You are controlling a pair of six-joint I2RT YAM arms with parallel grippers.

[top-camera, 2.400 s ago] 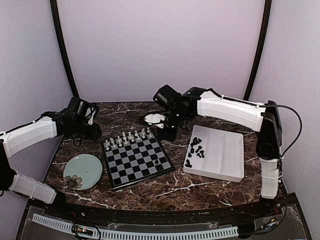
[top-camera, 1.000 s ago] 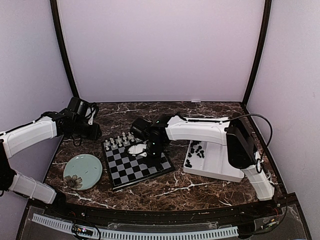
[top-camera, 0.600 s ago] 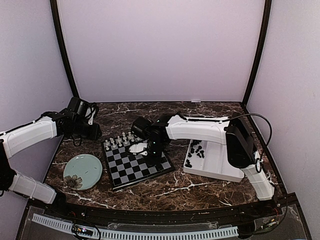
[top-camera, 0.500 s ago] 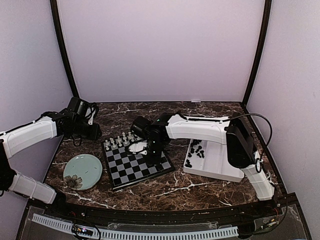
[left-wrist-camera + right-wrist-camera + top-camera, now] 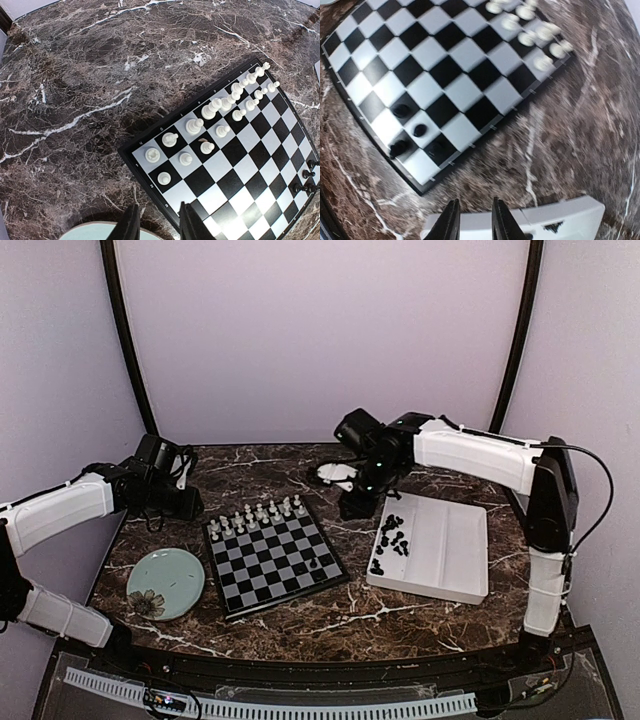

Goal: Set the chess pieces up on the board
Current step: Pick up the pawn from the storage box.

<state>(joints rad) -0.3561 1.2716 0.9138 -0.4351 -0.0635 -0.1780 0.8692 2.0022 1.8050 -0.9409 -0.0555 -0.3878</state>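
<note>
a: scanning the board point(image 5: 265, 565) first. it lies toward the near edge of the marble table point(image 5: 250, 465), between a green plate point(image 5: 165, 582) and a white tray point(image 5: 450, 540). white pieces point(image 5: 258, 515) stand in two rows along the board's far edge. which piece is which is too small to tell from above.

b: noted. black ones?

a: four black pieces point(image 5: 420, 130) are bunched at the board's near right corner. loose black pieces point(image 5: 392, 535) are heaped along the tray's left edge, too tangled to count.

b: grippers?

a: right gripper point(image 5: 472, 222) hangs over bare table between the board's right edge and the tray's left edge. its fingers are parted by a narrow gap with nothing between them. from above, its tips are hidden under the wrist. left gripper point(image 5: 159, 227) is off the board's far left corner, jaws apart and empty.

b: anything cut off?

a: the left wrist view shows only a sliver of plate rim at its bottom edge. the right wrist view blurs the white rows and crops the tray to one edge.
</note>
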